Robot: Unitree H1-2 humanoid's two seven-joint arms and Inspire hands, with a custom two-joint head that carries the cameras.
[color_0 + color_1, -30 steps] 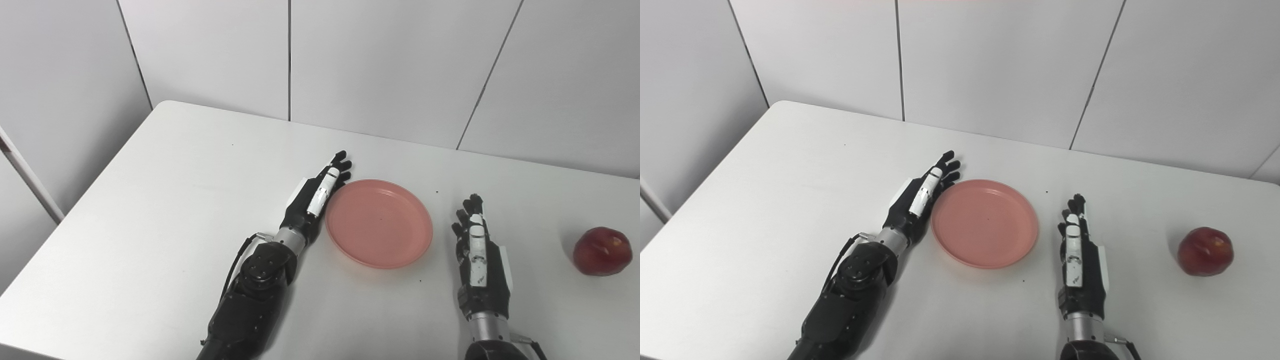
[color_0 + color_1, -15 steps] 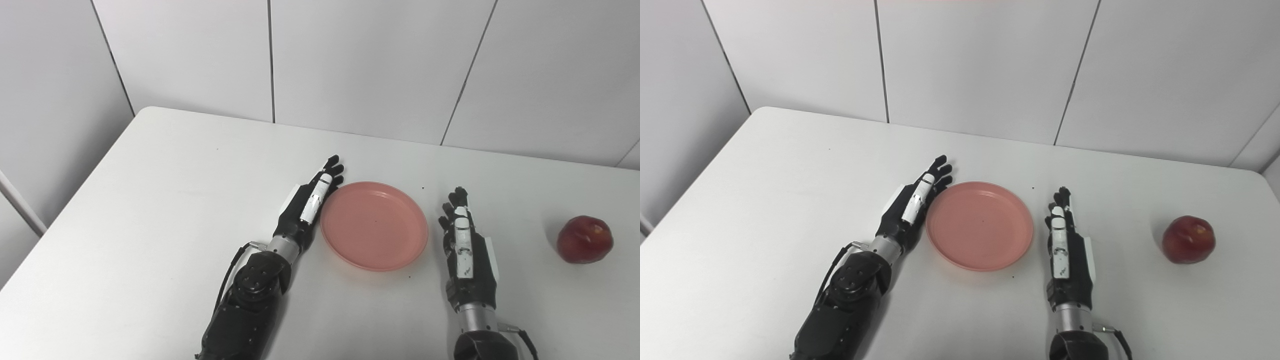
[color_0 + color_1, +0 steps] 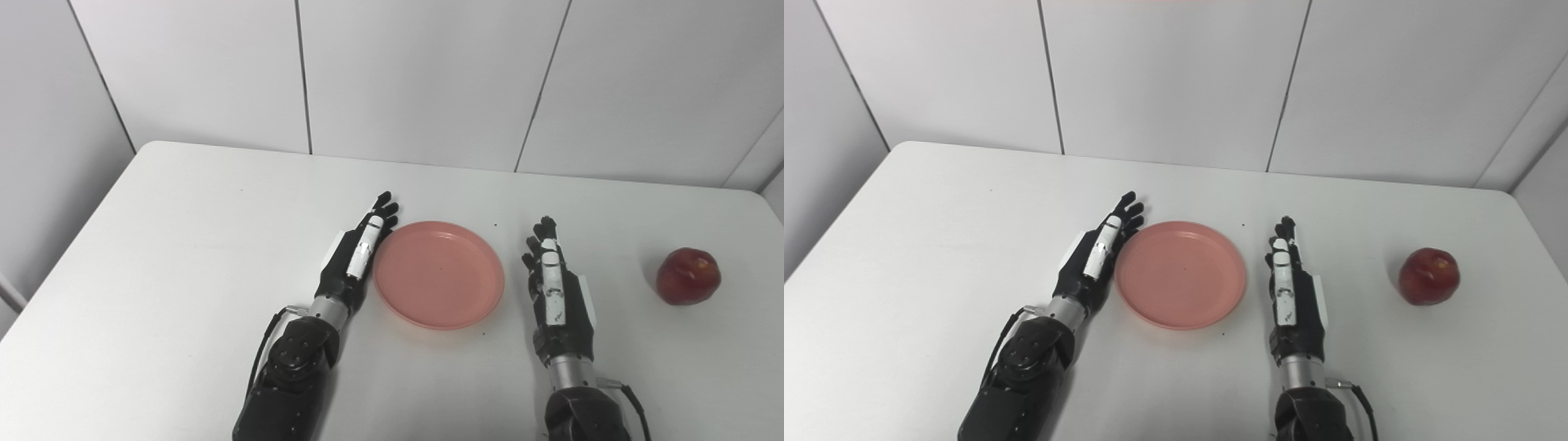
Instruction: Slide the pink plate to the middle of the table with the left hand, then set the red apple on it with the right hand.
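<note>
White counter (image 3: 184, 245) with rounded far corners, matte top, a few tiny dark specks on it. Behind it a wall (image 3: 416, 73) of large pale grey panels split by thin dark vertical seams; the panels meet the counter's far edge. Side wall panel (image 3: 49, 122) on the left, angled, same grey. At the far right another panel edge (image 3: 1537, 147) turns the corner. Even, soft overhead light, faint shadows only. Floor not visible.

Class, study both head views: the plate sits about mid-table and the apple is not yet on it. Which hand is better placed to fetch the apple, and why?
Right. The right hand lies open between the pink plate and the red apple; the left hand is beyond the plate.
</note>
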